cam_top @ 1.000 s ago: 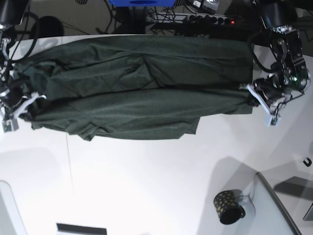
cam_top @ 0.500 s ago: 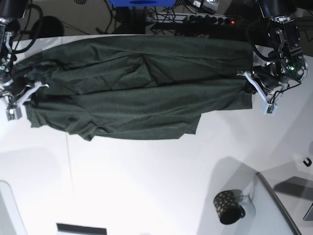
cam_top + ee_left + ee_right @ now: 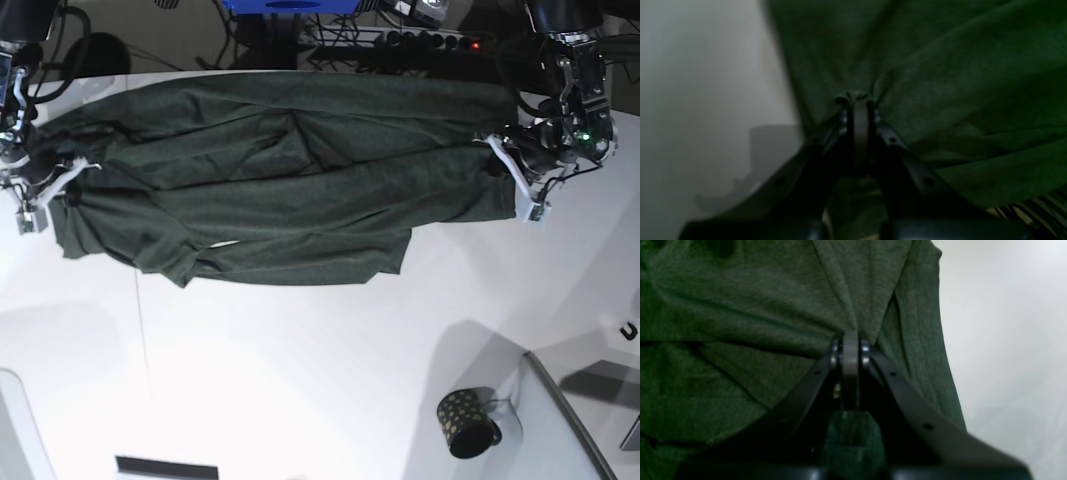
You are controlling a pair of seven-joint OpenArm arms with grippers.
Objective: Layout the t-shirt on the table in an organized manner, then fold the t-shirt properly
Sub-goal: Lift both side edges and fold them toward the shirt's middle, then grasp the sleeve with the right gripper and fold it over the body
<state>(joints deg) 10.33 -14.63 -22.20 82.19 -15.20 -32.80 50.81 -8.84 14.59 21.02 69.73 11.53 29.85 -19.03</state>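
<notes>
T-shirt: plain dark green, no print, faintly heathered weave in the wrist views.
Table: smooth white, thin dark seam line.
Mug: dark, small gold dots.
Tray-like panel: grey.
Left gripper and right gripper: black bodies, white finger pieces.
Box past the far edge: blue.

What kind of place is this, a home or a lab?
Probably a robotics lab: a bare white table, two arms holding a t-shirt, and a power strip with cables behind.
</notes>
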